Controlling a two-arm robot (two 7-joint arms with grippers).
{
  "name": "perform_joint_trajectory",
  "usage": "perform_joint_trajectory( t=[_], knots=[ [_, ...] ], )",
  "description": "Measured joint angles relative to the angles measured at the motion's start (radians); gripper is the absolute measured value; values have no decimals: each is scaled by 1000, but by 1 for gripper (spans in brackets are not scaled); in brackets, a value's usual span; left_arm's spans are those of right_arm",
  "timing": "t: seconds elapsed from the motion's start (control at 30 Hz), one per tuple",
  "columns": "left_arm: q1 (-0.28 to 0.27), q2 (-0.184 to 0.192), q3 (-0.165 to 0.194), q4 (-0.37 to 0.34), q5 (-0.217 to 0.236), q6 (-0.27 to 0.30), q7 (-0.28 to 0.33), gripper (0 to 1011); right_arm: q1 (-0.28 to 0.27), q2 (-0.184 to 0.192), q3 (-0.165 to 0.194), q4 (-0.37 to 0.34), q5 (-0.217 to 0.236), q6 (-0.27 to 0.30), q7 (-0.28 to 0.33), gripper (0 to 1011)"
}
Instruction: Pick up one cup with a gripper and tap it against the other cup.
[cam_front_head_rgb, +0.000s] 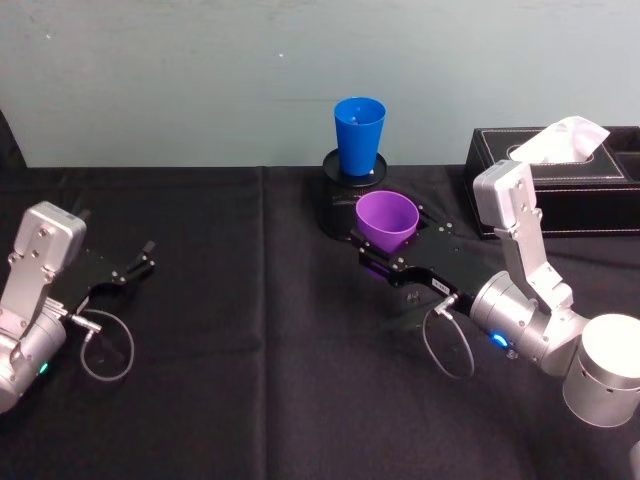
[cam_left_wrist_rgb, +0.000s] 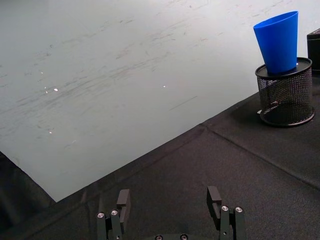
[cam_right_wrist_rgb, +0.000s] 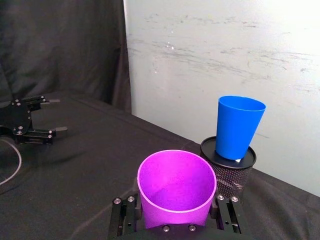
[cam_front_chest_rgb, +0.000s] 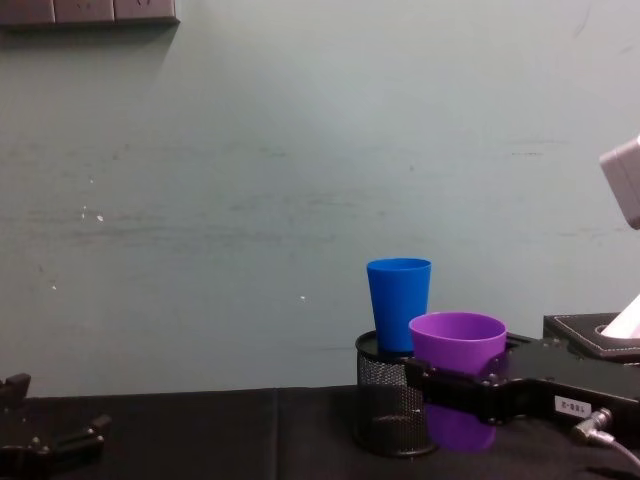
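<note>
The right gripper (cam_front_head_rgb: 392, 248) is clenching the purple cup (cam_front_head_rgb: 387, 220) around its lower body. It is holding the cup upright just in front of the black mesh holder (cam_front_head_rgb: 335, 200), seemingly not touching it. The blue cup (cam_front_head_rgb: 359, 135) is standing on top of that holder. The left gripper (cam_front_head_rgb: 140, 262) is resting well to the holder's left, its 2 jaws spread apart.

A scuffed pale green wall (cam_front_chest_rgb: 250, 180) rises behind the black-clothed table (cam_front_head_rgb: 250, 400).
</note>
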Motion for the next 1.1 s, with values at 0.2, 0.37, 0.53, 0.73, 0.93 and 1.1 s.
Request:
perform_joint_trajectory(
  t=[0.2,0.37,0.53,0.73,0.93,1.1],
  knots=[
    [0,0,0,0,0,0,0,1000,0,0,0,0,0,0,0,728],
    [0,0,0,0,0,0,0,1000,0,0,0,0,0,0,0,728],
    [0,0,0,0,0,0,0,1000,0,0,0,0,0,0,0,726],
    [0,0,0,0,0,0,0,1000,0,0,0,0,0,0,0,726],
    [0,0,0,0,0,0,0,1000,0,0,0,0,0,0,0,728],
    [0,0,0,0,0,0,0,1000,0,0,0,0,0,0,0,728]
  ],
)
